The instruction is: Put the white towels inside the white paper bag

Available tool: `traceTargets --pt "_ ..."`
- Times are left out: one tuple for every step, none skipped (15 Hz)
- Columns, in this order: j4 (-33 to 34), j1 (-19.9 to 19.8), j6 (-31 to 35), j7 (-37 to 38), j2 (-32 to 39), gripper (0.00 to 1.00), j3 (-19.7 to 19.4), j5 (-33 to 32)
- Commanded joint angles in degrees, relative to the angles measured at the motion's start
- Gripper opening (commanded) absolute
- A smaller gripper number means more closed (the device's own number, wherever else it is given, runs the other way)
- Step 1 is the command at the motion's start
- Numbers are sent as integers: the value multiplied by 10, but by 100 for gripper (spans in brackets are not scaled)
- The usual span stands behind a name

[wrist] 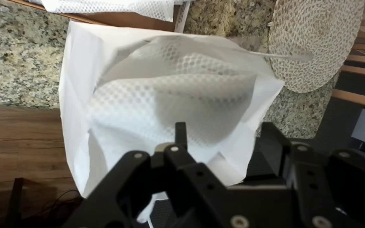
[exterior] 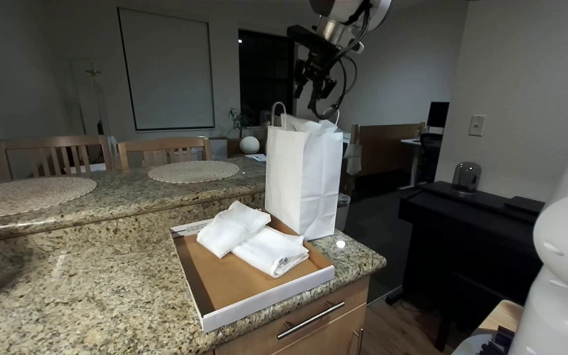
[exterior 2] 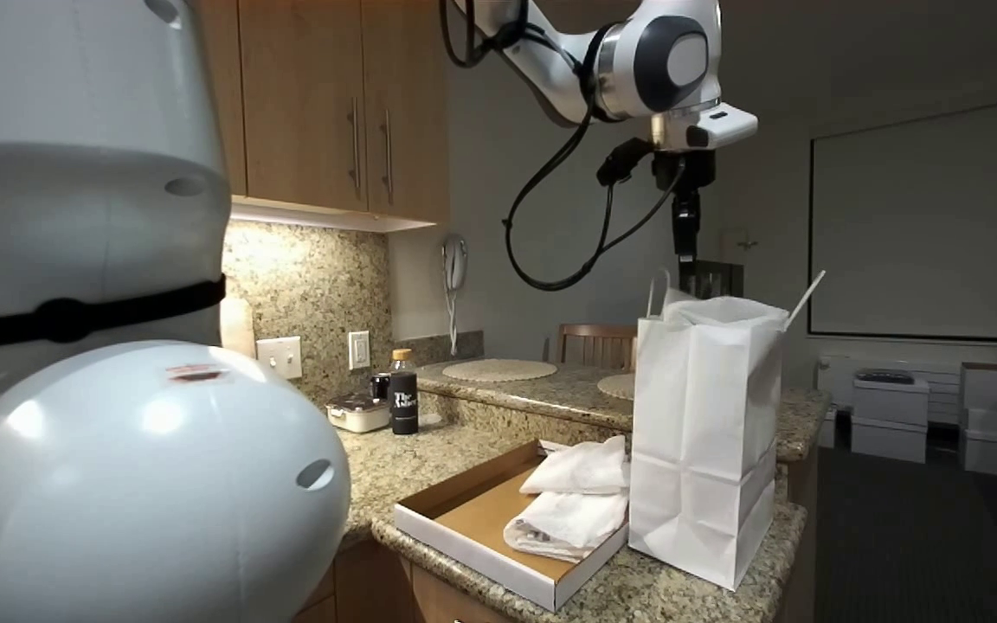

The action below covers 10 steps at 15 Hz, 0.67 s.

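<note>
Hovering above the white paper bag [exterior: 303,180], gripper [exterior: 313,93] spread apart, white towel [wrist: 169,98] inside the bag, two folded towels [exterior: 254,241] in the tray [exterior: 215,281] beside it

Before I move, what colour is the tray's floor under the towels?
The tray's floor is plain brown; it shows best in an exterior view.

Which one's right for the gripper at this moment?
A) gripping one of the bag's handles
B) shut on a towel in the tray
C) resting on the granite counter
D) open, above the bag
D: the gripper hangs over the white paper bag in both exterior views, and the wrist view shows its fingers spread apart with nothing held between them.
</note>
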Motion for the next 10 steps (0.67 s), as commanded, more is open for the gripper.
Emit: traceTargets --pt "-2 -4 9 -2 -21 94 4 5" --pt "0 -4 9 -3 -25 98 5 4" --pt "-1 -3 8 -6 -29 100 5 6" --pt "-2 -3 8 -7 -33 100 5 7" --pt "-6 -1 5 -18 -42 100 7 10" --pt "-8 1 2 -24 -48 100 9 8" --pt "-15 6 -6 -40 -64 100 16 -4" --pt "-16 9 -15 -56 -72 100 22 -10" --pt "-24 15 -27 -69 -86 100 34 -23" --pt "-29 19 -32 -80 -95 100 44 -32"
